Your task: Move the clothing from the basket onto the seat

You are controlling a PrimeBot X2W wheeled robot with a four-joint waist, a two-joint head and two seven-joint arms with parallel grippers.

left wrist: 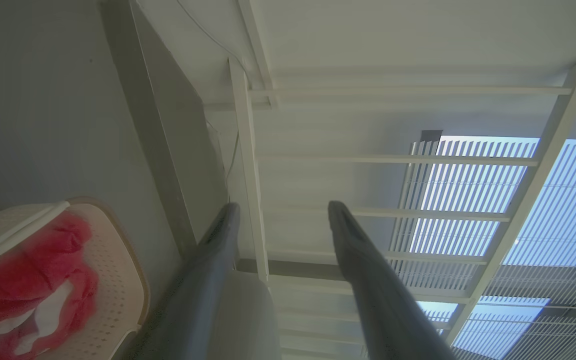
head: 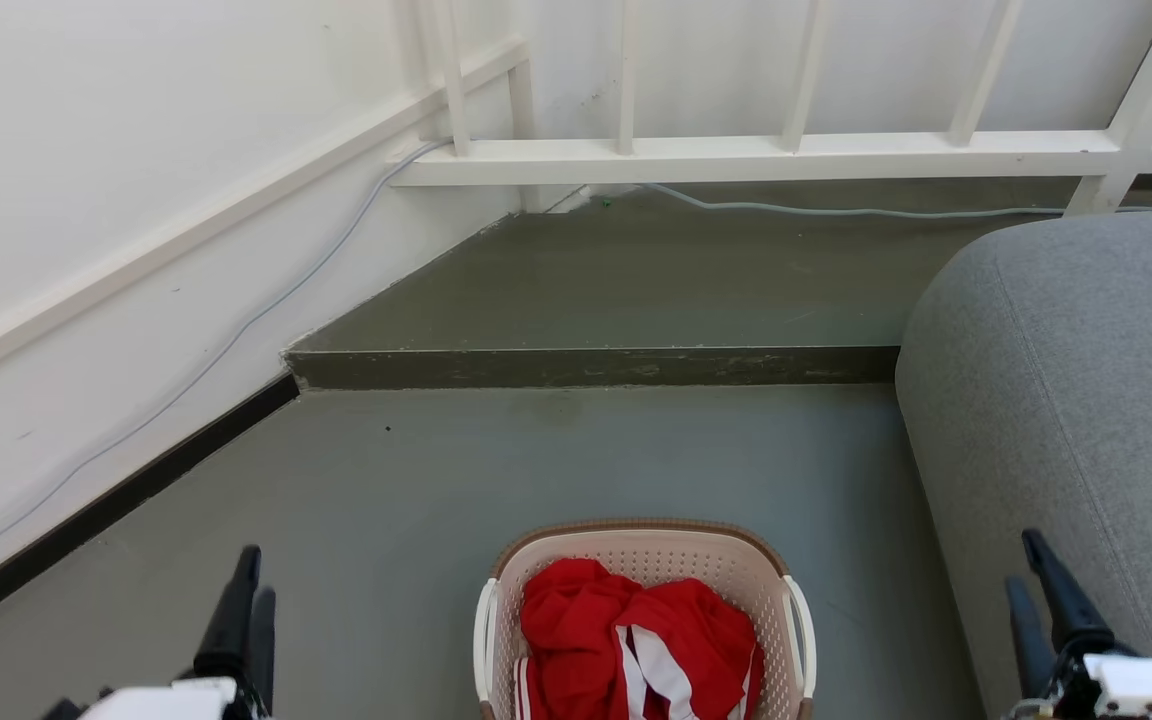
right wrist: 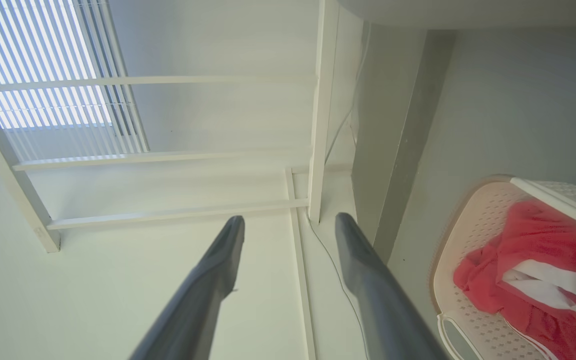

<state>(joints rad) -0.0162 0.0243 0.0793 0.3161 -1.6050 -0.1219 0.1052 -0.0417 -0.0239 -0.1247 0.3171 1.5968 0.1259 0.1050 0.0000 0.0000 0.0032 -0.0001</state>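
Observation:
The red clothing (head: 631,640) with white stripes lies bunched inside the cream basket (head: 636,545), which stands on the floor at the bottom middle of the head view. The grey seat (head: 1066,400) rises to its right. My left gripper (head: 252,575) hangs at the lower left, open and empty, well left of the basket. At the lower right my right gripper (head: 1026,560) stands open and empty in front of the seat. The left wrist view shows the left gripper (left wrist: 280,206), the basket (left wrist: 123,280) and the clothing (left wrist: 33,270). The right wrist view shows the right gripper (right wrist: 288,218), the basket (right wrist: 463,235) and the clothing (right wrist: 533,240).
A low concrete step (head: 586,365) crosses the floor beyond the basket. A white wall (head: 136,200) with a dark skirting runs along the left, and a white railing (head: 786,155) stands at the back. A grey cable (head: 836,210) trails along the raised floor.

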